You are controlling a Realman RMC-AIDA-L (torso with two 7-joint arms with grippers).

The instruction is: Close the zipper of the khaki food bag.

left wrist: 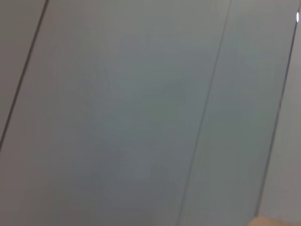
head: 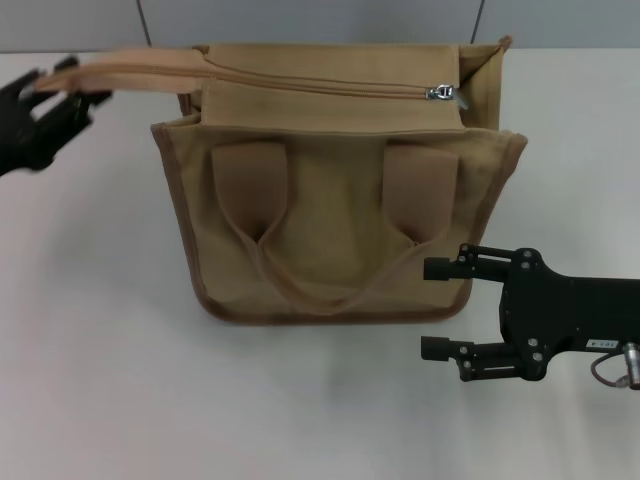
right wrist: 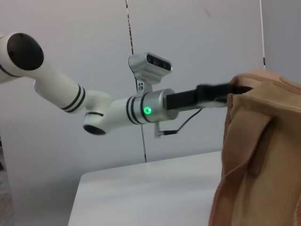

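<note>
While the left hand (head: 62,88) at upper left was letting go of the zipper (head: 330,86) tape's end, the khaki food bag (head: 335,230) sat mid-frame on the bench (head: 100,330); the right hand (head: 448,308), released, risked missing the small pull tab (head: 440,93).

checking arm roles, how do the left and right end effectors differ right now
The left end effector is at the bag's far left corner, letting go of the zipper tape's end; the right end effector hangs open and empty near the bag's front right. The left is raised to the top panel; the right is low. Both are black.
</note>
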